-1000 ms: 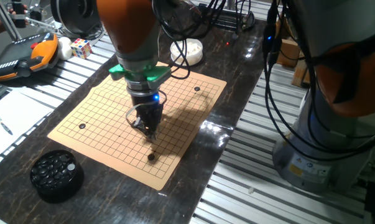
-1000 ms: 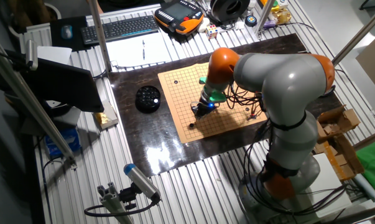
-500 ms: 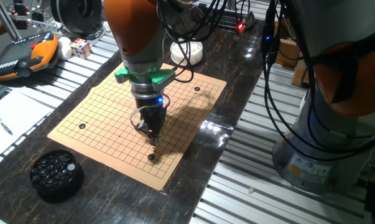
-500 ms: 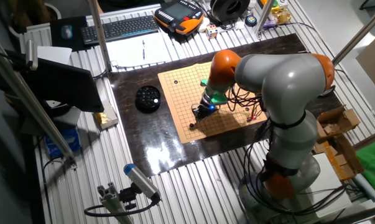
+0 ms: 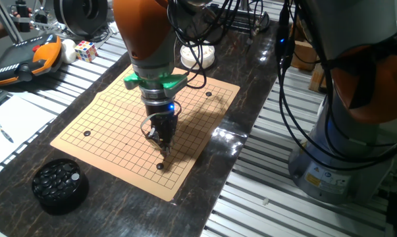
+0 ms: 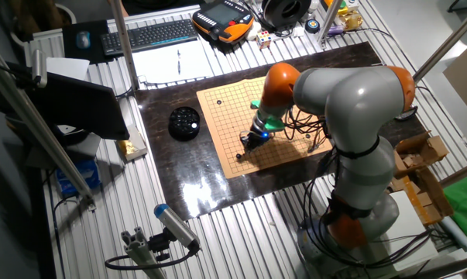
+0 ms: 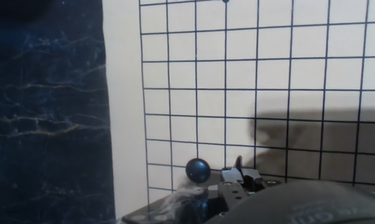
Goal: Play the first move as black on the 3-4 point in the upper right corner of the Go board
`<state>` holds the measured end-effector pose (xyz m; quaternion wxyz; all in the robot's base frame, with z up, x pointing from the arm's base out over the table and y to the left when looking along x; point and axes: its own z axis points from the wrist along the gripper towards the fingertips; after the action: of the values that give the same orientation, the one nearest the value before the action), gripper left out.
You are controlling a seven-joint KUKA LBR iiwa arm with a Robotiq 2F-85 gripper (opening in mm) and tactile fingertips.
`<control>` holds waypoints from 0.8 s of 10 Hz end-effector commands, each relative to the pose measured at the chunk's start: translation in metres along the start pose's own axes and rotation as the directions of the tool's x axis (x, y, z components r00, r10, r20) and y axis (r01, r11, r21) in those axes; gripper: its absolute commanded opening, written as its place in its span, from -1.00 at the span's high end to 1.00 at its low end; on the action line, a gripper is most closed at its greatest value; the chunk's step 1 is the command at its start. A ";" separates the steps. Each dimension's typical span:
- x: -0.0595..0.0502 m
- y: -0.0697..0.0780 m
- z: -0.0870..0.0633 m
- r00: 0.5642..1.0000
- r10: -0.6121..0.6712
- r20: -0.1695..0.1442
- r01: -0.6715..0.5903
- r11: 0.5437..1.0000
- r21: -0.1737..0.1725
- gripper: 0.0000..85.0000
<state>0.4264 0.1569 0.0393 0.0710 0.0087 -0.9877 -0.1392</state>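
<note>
A small glossy black stone (image 5: 160, 166) lies on the tan Go board (image 5: 106, 125), on a line crossing near the board's front edge. In the hand view the black stone (image 7: 198, 168) sits on the third line in from the board's left edge. It also shows in the other fixed view (image 6: 238, 156). My gripper (image 5: 162, 147) hangs just above the board, a short way behind the stone and apart from it. Its fingers taper together to a point and I see nothing between them. The gripper body (image 7: 237, 186) fills the bottom of the hand view.
A round black bowl of black stones (image 5: 60, 185) stands on the dark table off the board's left front corner. A white bowl (image 5: 198, 54) stands behind the board. Two more dark spots (image 5: 86, 133) (image 5: 209, 94) show on the board. A keyboard, teach pendant and cables lie around.
My gripper has shifted slightly right and toward the board's front edge, closer to the black stone. The stone has not moved.
</note>
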 end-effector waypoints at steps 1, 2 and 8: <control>0.000 0.000 0.000 1.000 -0.002 0.000 0.002 1.000 0.000 0.98; 0.000 -0.001 0.000 1.000 -0.004 -0.001 0.004 1.000 0.000 0.98; 0.002 -0.003 0.002 1.000 -0.009 -0.015 0.009 1.000 -0.002 0.98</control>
<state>0.4244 0.1540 0.0370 0.0786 0.0140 -0.9869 -0.1402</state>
